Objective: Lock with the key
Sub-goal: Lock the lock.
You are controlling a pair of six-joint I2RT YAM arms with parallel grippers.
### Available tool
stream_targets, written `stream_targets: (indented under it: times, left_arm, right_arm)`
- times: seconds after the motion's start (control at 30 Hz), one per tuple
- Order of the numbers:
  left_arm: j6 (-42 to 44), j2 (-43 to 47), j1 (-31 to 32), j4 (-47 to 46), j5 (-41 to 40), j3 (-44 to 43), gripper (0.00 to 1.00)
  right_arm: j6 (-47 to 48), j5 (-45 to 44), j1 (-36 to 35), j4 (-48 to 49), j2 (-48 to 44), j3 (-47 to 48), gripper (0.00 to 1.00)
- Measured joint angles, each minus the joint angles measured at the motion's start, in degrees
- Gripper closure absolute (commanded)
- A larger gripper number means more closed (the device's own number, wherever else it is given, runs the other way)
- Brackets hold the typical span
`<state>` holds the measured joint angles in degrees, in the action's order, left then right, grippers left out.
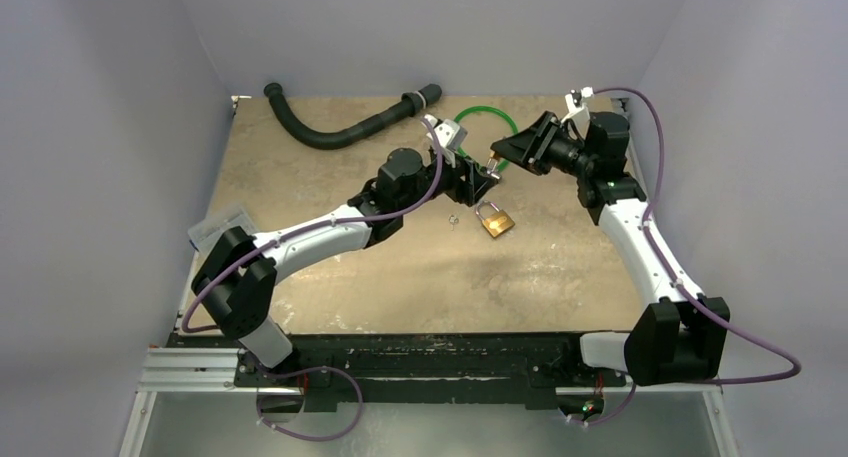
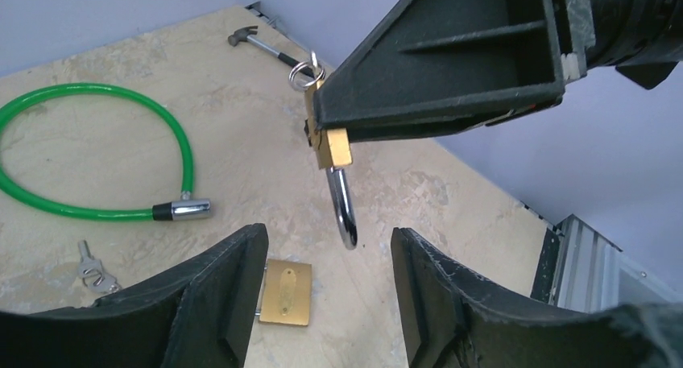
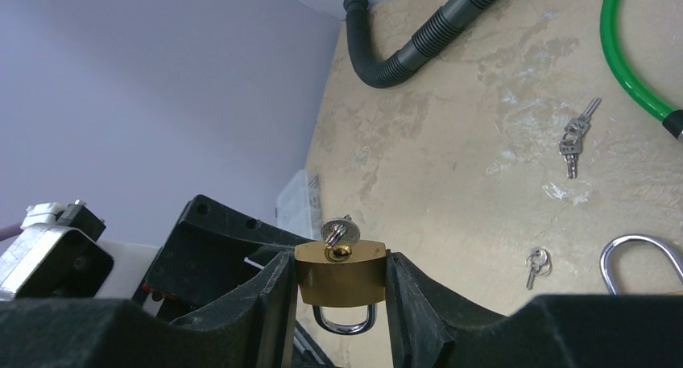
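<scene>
Right gripper (image 3: 338, 286) extends level, fingers clamped on the lock (image 3: 339, 267) (key (image 3: 337, 233) in its keyhole) — left gripper (image 2: 329, 259), fingers apart, points at the lock's shackle (image 2: 345, 211), close by.

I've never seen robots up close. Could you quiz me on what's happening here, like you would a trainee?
1. True or false: the right gripper clamps a brass padlock.
2. What sits in that padlock's keyhole? A) a key B) a hammer C) a hose
3. How many brass padlocks are in view?
Key: 1 true. 2 A. 3 two; the second padlock lies on the table.
</scene>
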<state>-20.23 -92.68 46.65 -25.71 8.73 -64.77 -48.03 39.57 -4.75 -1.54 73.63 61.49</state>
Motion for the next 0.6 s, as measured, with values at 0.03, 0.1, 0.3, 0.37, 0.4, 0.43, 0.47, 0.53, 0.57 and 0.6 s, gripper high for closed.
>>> stream_targets:
  times: [0.03, 0.1, 0.3, 0.37, 0.4, 0.43, 0.47, 0.53, 0.57, 0.6]
  left_arm:
    - [-0.24, -0.13, 0.02, 0.02, 0.00, -0.42, 0.46]
    - [-0.46, -0.44, 0.04, 0.02, 0.00, -1.20, 0.55]
    - [-1.51, -1.07, 0.04, 0.07, -0.15, -2.73, 0.97]
    - [-1.68, -1.22, 0.04, 0.50, -1.29, -2.89, 1.00]
    - [-1.86, -1.29, -0.07, 0.61, -1.31, -2.95, 1.00]
    - [-1.84, -1.31, -0.11, 0.90, -1.49, -3.02, 1.00]
    - [-1.81, -1.31, -0.13, 1.36, -1.64, -3.15, 1.00]
    - [-1.73, -1.31, -0.31, 1.66, -1.44, -3.32, 1.00]
    - [-1.57, -1.29, -0.55, 2.25, -0.96, -3.41, 1.00]
    - [-1.25, -1.27, -0.85, 3.02, -0.44, -3.48, 1.00]
  right_arm:
    - [-0.02, 0.00, -0.17, 0.24, 0.00, -0.02, 0.83]
    - [-0.09, 0.04, -0.61, 0.59, 0.00, -0.07, 0.83]
    - [-0.90, 0.24, -1.64, 2.51, 0.00, -0.46, 0.82]
    - [-1.03, 0.31, -1.68, 2.82, 0.00, -0.66, 0.73]
    - [-1.07, 0.39, -1.68, 2.93, 0.00, -0.74, 0.65]
    - [-1.05, 0.39, -1.68, 3.04, 0.13, -0.76, 0.54]
    - [-1.01, 0.39, -1.68, 3.10, 0.22, -0.76, 0.45]
    - [-0.94, 0.72, -1.68, 3.30, 0.26, -0.79, 0.26]
    - [-0.90, 1.05, -1.68, 3.63, 0.24, -0.79, 0.20]
    - [-0.61, 1.40, -1.66, 3.91, 0.24, -0.76, 0.14]
